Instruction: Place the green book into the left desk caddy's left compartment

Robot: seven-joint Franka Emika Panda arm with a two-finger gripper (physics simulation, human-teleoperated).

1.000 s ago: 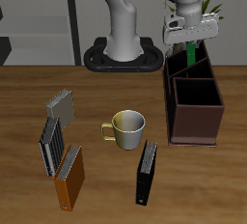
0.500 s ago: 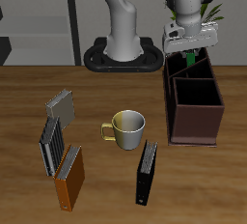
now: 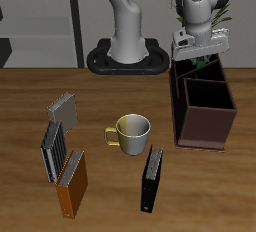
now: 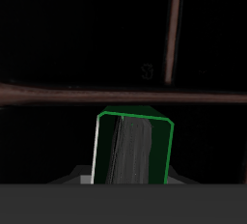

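No legible text, label, brand, number or sign appears in either view. The covers of the green book (image 4: 133, 149), the black book (image 3: 151, 179) and the orange book (image 3: 72, 185) show no readable print. The mug (image 3: 131, 133) and the caddy (image 3: 205, 114) carry no markings. A faint mark on the caddy's inner wall in the wrist view is unreadable.
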